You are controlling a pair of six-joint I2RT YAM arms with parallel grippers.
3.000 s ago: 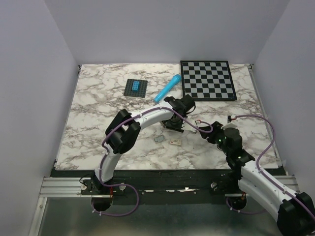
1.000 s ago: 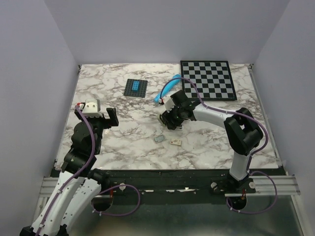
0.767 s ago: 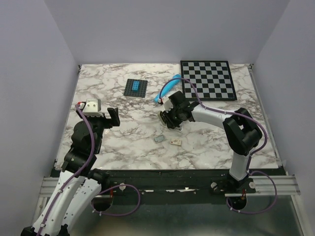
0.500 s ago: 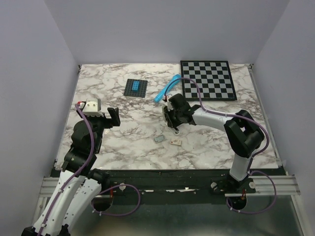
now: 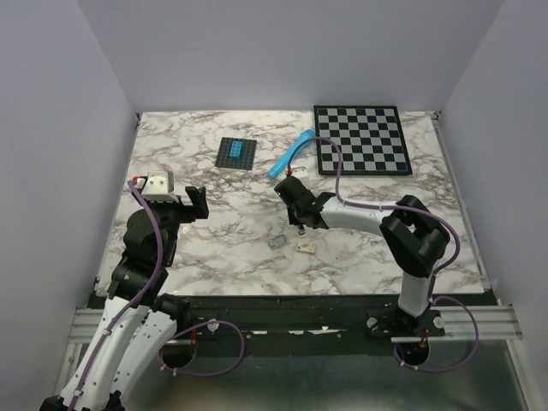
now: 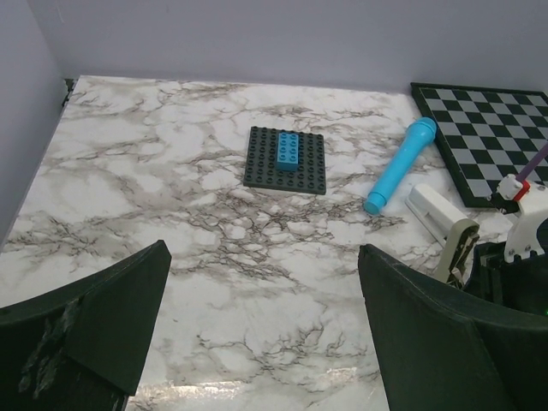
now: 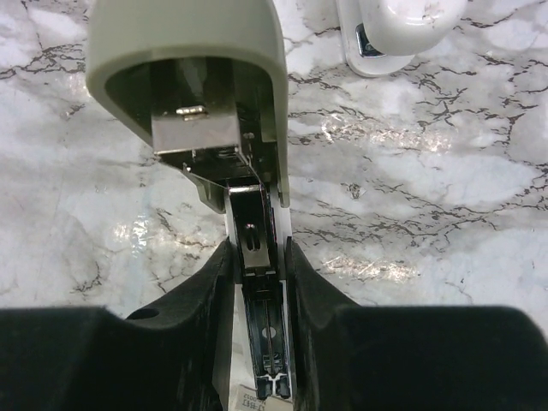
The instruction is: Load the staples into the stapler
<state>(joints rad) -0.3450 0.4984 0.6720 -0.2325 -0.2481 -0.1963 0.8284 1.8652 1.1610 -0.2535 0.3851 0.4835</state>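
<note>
Veined marble worktop (image 5: 171, 171), pale lilac walls (image 5: 282, 51). Near-left of the checkerboard (image 5: 360, 141): the stapler (image 7: 188, 43), hinged open, clamped in right jaws; the staples (image 5: 277, 242) flat, a little nearer. Left jaws gaping, far left.

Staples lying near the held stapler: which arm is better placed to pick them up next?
Left. The right gripper is closed on the stapler, holding its open rail, so it is occupied. The left gripper is open and empty, and the staples lie loose, slightly toward its side of the right gripper.
</note>
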